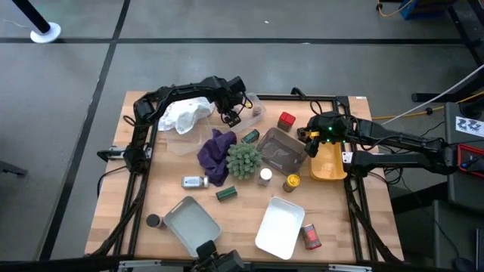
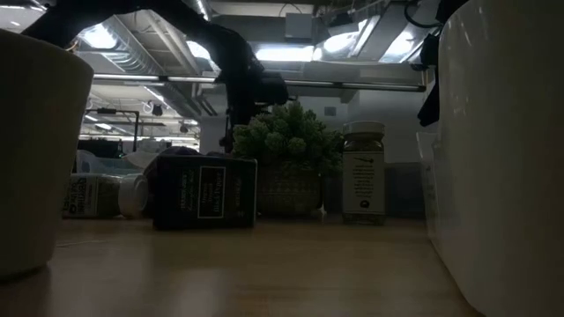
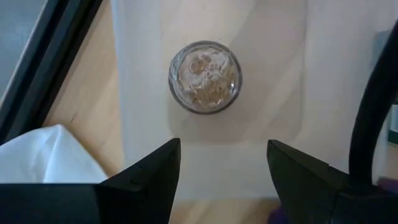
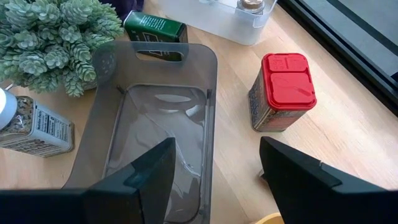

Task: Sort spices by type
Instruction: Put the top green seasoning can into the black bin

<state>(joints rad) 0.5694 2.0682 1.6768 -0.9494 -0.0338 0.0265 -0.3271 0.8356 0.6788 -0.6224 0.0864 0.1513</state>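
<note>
My left gripper (image 1: 231, 115) is open and empty above a clear tray (image 3: 140, 93) at the table's far side. A clear glass jar of pale spice (image 3: 204, 76) stands in that tray, just beyond the fingertips (image 3: 155, 168). My right gripper (image 4: 214, 168) is open and empty over the near end of a grey translucent bin (image 4: 155, 130). A red-capped tin (image 4: 283, 90) stands on the table beside the bin. A dark green tin (image 4: 155, 28) lies at the bin's far end. Other jars and tins, among them a white-capped jar (image 1: 265, 176), stand or lie about the table's middle and near side.
A spiky green plant (image 1: 244, 159) and a purple cloth (image 1: 217, 155) sit mid-table. A white cloth (image 1: 185, 113) lies by the clear tray. A yellow bin (image 1: 329, 162) is at the right. Two white trays (image 1: 191, 223) (image 1: 280, 225) are near the front edge.
</note>
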